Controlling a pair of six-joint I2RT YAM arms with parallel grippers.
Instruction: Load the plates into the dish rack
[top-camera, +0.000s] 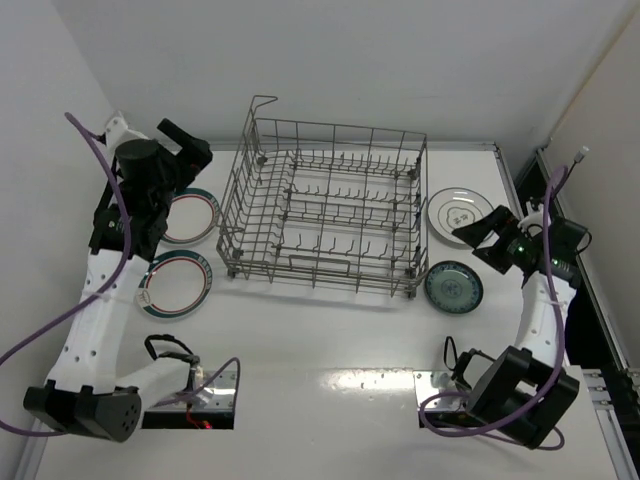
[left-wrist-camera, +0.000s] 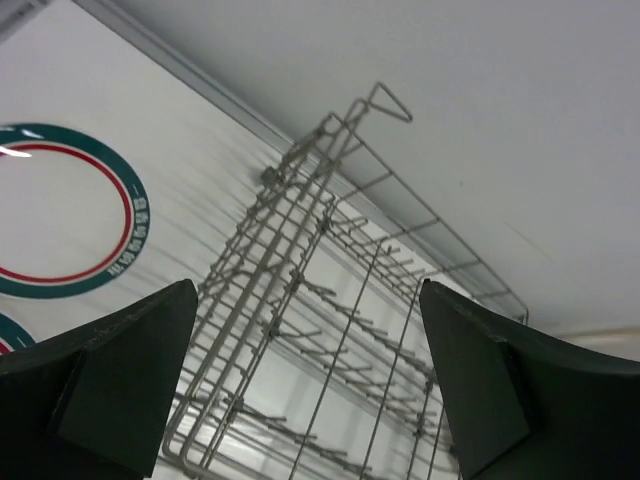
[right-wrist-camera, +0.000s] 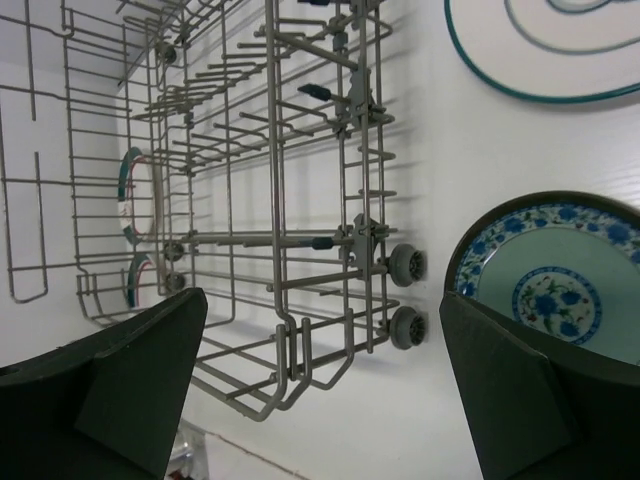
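A large rectangular grey wire dish rack (top-camera: 325, 210) with rows of upright tines stands in the middle of the white table (top-camera: 330, 340), closer to the far edge than to the near one. All four plates lie flat on the table outside it.

Toward the left edge are two round white plates with teal-and-red rim bands. The farther banded plate (top-camera: 195, 218) is just beside the rack's left side and is partly covered by the left arm. The nearer banded plate (top-camera: 175, 283) lies just in front of it, off the rack's near left corner.

Toward the right edge, a round white plate with a small centre pattern (top-camera: 458, 212) lies beside the rack's right side. A smaller round teal-blue patterned plate (top-camera: 454, 286) lies just beside the rack's near right corner, with a narrow strip of table between them.

The left gripper (top-camera: 188, 142) hangs above the far left part of the table, near the rack's far left corner. In the left wrist view its jaws are spread wide and hold nothing, and the rack and the farther banded plate (left-wrist-camera: 60, 215) show beyond them.

The right gripper (top-camera: 475, 247) hangs over the gap between the two right-hand plates. Its jaws are also spread wide and empty, and the right wrist view shows the teal-blue plate (right-wrist-camera: 560, 290) past the right-hand finger (right-wrist-camera: 510, 390).
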